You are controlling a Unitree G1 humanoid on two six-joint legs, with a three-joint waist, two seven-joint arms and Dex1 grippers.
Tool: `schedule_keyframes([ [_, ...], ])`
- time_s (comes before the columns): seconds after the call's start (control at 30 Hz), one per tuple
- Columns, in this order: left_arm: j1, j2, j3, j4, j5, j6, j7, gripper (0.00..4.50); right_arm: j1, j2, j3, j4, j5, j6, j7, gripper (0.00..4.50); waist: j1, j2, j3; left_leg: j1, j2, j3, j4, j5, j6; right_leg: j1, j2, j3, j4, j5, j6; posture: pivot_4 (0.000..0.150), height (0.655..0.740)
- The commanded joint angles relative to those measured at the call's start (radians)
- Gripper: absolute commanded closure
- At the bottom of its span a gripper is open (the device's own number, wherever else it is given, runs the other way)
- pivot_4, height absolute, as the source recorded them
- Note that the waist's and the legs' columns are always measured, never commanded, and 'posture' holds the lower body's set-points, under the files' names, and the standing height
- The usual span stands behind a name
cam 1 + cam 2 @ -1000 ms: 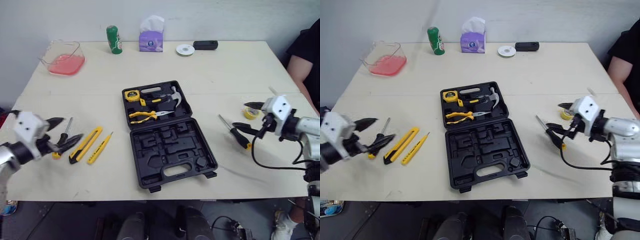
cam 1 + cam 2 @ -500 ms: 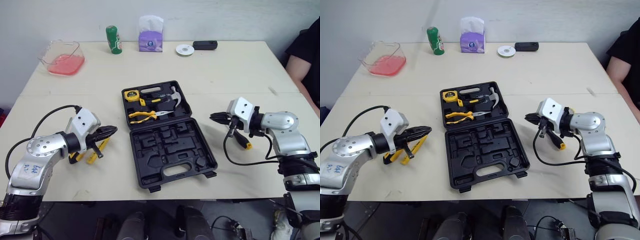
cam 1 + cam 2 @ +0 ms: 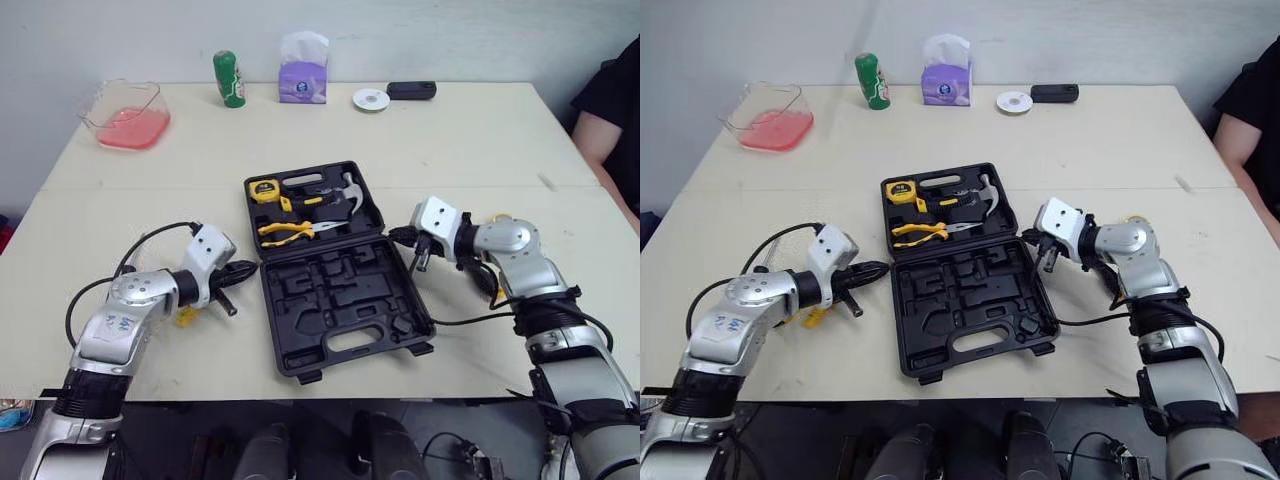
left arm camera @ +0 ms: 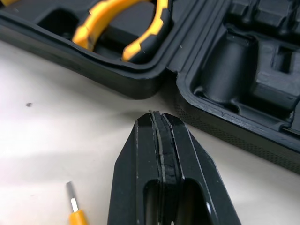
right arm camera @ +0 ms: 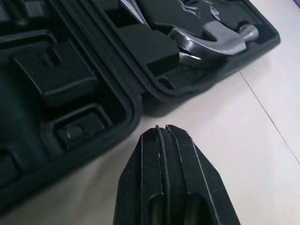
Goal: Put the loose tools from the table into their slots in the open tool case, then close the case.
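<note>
I'm looking down on the pale bench (image 3: pixel 450 140) with the black tool case (image 3: pixel 330 292) lying open at its middle. The hammer (image 3: pixel 346 194), yellow pliers (image 3: pixel 284 232) and tape measure (image 3: pixel 263 190) are seated in the far half, and the near half shows its moulded slots. Left claw (image 3: pixel 248 267) sits low just off the case's left edge by the hinge line, fingers pressed together on nothing. Right claw (image 3: pixel 395 236) sits just off the right edge, likewise pinched flat and empty, and a loose yellow tool (image 3: pixel 186 316) peeks out from under my left arm on the bench.
</note>
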Motion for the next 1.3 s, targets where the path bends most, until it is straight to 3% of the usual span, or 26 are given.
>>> schedule_keyframes([
  [0.03,-0.031,-0.017,-0.007,0.026,0.029,-0.01,0.022,4.5,-0.051,0.017,-0.003,0.028,-0.007,-0.009,-0.013,4.48,-0.001,0.0,0.0,0.0,0.0,0.0,0.0,0.0,0.0,0.0,0.0,0.0,0.0,0.0,0.0,0.15,0.74],
  [0.6,-0.114,-0.1,-0.051,0.08,0.041,0.017,-0.027,4.5,-0.052,0.066,-0.022,0.114,0.039,0.008,0.074,4.48,0.007,0.0,0.0,-0.001,0.0,-0.001,0.001,0.0,0.0,0.0,0.0,0.0,0.0,0.0,0.0,0.15,0.74],
  [1.0,-0.139,-0.132,-0.136,0.079,0.047,-0.032,-0.15,4.5,0.162,-0.067,-0.058,-0.234,0.116,0.173,0.206,4.48,0.038,0.0,0.0,-0.002,-0.001,-0.002,0.001,0.0,0.0,0.0,0.0,-0.001,-0.001,0.0,0.0,0.15,0.74],
  [1.3,-0.087,-0.125,-0.136,0.033,0.065,-0.035,-0.151,4.5,0.314,-0.117,-0.093,-0.479,0.158,0.321,0.176,4.48,0.047,0.0,0.0,-0.002,0.0,-0.001,0.002,0.0,0.0,0.0,0.001,-0.001,-0.001,0.0,0.0,0.15,0.74],
])
